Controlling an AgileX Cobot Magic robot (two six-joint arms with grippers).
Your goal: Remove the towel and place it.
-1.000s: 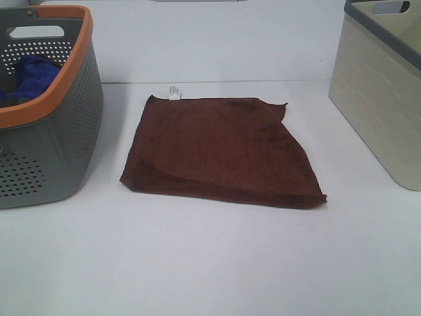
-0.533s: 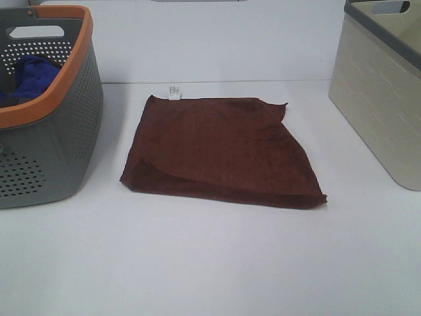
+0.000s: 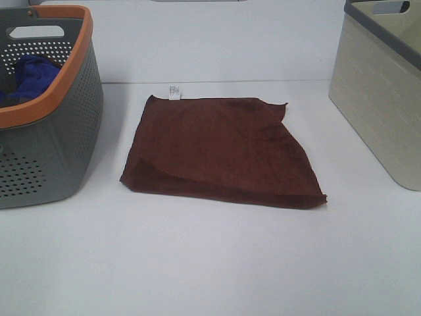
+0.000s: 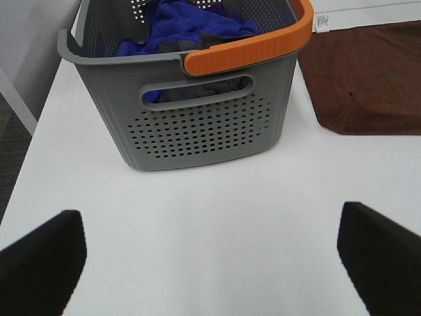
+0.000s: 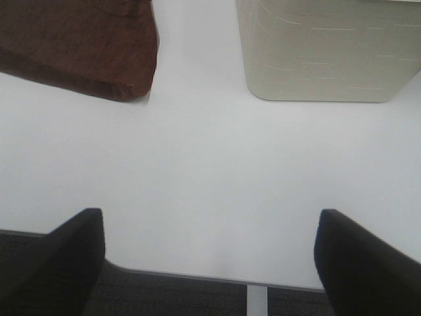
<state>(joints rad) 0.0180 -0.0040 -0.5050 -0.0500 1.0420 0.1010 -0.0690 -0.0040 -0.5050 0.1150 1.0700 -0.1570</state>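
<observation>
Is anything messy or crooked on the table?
A little. The brown towel lies flat but unevenly folded: its far right corner is doubled over and its edges don't line up. A blue cloth sits bunched in the grey basket. Nothing looks spilled or broken.

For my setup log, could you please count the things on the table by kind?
Baskets: 2, a grey basket with an orange rim and a beige basket.
Cloths: at least 3, a brown towel lying on the table, and a blue cloth and a dark grey cloth in the grey basket.
Total: at least 5.
</observation>
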